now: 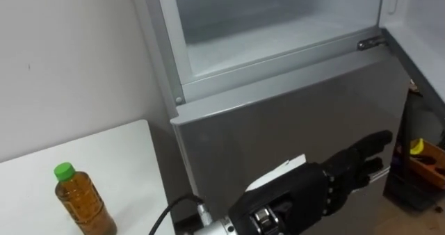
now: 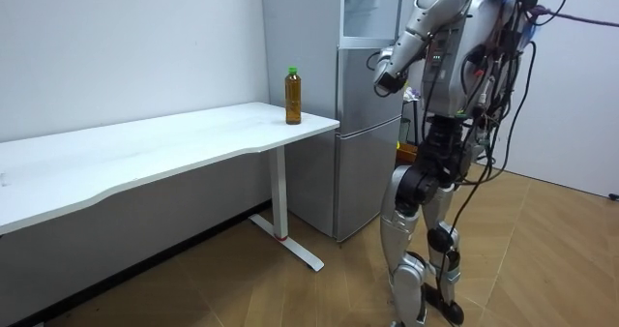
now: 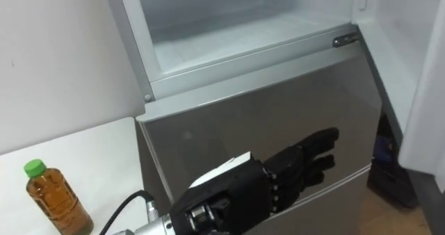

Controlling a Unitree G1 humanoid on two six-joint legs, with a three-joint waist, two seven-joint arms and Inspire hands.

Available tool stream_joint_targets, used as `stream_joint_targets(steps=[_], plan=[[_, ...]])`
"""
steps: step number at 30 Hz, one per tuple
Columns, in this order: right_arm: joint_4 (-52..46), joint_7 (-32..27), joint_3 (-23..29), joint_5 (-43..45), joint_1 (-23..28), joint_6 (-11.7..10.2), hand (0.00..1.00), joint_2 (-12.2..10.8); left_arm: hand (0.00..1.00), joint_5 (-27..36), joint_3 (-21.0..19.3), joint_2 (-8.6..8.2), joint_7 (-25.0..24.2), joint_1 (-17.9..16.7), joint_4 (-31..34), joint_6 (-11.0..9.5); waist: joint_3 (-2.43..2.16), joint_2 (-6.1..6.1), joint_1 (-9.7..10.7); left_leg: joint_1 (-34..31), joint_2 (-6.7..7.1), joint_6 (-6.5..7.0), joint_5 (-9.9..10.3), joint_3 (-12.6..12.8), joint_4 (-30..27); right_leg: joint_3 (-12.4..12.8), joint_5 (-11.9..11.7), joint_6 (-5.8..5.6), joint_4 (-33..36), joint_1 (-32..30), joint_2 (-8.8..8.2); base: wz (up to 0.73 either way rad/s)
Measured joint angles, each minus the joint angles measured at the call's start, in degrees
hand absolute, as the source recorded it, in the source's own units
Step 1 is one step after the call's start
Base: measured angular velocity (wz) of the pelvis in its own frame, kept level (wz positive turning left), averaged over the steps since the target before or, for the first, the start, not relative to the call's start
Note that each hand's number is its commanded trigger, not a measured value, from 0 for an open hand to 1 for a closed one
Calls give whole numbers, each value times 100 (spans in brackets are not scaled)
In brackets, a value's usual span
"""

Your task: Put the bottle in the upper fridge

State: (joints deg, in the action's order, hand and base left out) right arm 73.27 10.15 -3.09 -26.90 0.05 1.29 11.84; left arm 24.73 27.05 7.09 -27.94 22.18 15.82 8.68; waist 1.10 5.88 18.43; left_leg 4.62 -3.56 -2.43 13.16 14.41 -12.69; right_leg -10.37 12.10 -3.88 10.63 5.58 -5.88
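Standing on the wood floor (image 2: 242, 288) right in front of the grey fridge (image 1: 299, 117), facing it, head camera looking down at its front. That fridge is sitting against the white wall (image 1: 62, 54), just beside the end of the long white desk (image 2: 145, 153). Its upper compartment (image 1: 278, 26) is showing open, with a pale interior whose bottom is lying just above the lower door's top edge. Its upper door (image 3: 425, 89) is hanging open at my right. The lower door is sitting shut, with a metal hinge (image 1: 370, 43) showing at its top right corner.

I'm holding my left hand (image 1: 313, 186) up in front of the lower door, below the open compartment, with the back of the hand facing the camera. My fingers (image 1: 365, 151) are lying open and spread apart, pointing up and to my right, gripping nothing. Can't tell whether the tips are touching the door.

Target bottle (image 1: 82, 201) is standing upright on the desk near the corner closest to the fridge, at my left, well apart from the hand. Amber liquid is filling it, and a green cap (image 1: 64, 170) is sitting on top. Some dark clutter (image 1: 421, 165) is lying on the floor past the fridge's right side; can't tell what it is.
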Motion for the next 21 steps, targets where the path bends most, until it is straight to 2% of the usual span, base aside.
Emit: stream_joint_targets(steps=[4,10,13,16,21], plan=[[-8,-59,-14,-301,91,-56,0,65,0,1,41,-165,0,292,74,-33,-18,26,21,29,-8,0,0,77,-1,124,-1,2,23,-52,5,-16],[27,-198,-13,-409,155,-85,0,162,0,-314,123,-182,37,369,112,-53,-19,22,46,20,-28,0,0,274,-5,234,-21,4,29,-114,13,-11],[45,-180,-16,-405,154,-88,0,161,0,-486,158,-182,37,555,106,-53,-9,8,101,-1,-58,-2,1,290,4,259,-52,12,23,-154,41,-4],[46,-154,-41,-409,143,-99,0,176,0,-695,252,-197,99,715,90,-53,-6,-10,169,18,-94,-2,2,419,-2,336,-66,31,15,-167,72,-15],[42,-128,-199,-411,136,-111,0,182,0,-693,455,-400,100,876,88,-77,-6,-8,220,41,-176,-5,3,625,-14,549,-113,84,17,-261,162,-23]])
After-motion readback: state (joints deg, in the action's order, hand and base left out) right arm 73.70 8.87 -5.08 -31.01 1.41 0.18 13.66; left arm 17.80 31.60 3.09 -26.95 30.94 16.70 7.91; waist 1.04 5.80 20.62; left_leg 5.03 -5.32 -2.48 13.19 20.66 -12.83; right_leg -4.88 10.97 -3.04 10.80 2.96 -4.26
